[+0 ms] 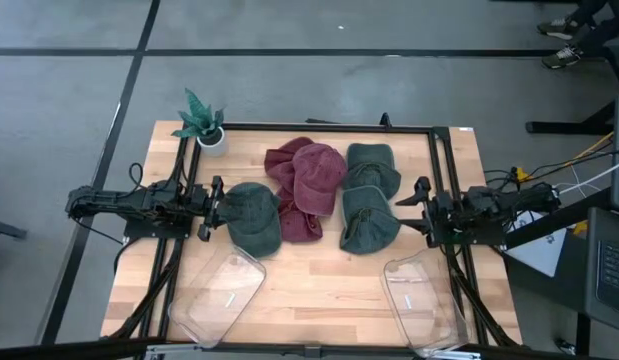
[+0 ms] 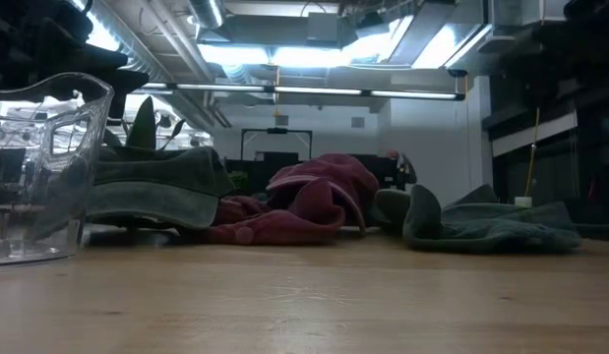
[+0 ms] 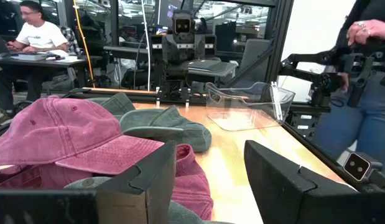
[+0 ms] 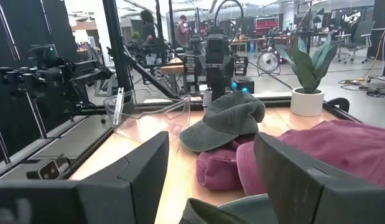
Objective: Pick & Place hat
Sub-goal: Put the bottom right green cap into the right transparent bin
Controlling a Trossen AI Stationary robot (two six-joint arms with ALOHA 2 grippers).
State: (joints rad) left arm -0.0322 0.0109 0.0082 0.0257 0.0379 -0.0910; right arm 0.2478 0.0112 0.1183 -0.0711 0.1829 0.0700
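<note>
Five caps are lying bunched at the middle of the wooden table (image 1: 319,275): a dark green cap (image 1: 253,216) on the left, two maroon caps, one (image 1: 318,177) lying on top of the other (image 1: 299,222), and two more green caps on the right, one (image 1: 372,166) toward the far edge and one (image 1: 367,219) nearer. Left gripper (image 1: 211,208) is hovering at the table's left side, fingers spread apart and gripping nothing, tips just beside the dark green cap. Right gripper (image 1: 421,208) is moving at the right side, fingers also parted and empty, pointing at the right-hand green caps. Two clear plastic bins are sitting at the near edge, one (image 1: 218,296) at the left, one (image 1: 423,301) at the right, both holding no caps. Small potted plant (image 1: 202,122) is standing at the far left corner. Left wrist view is showing a seated person (image 3: 32,32) in a white shirt beyond the table and another person's sleeve (image 3: 369,25) off to the side.
</note>
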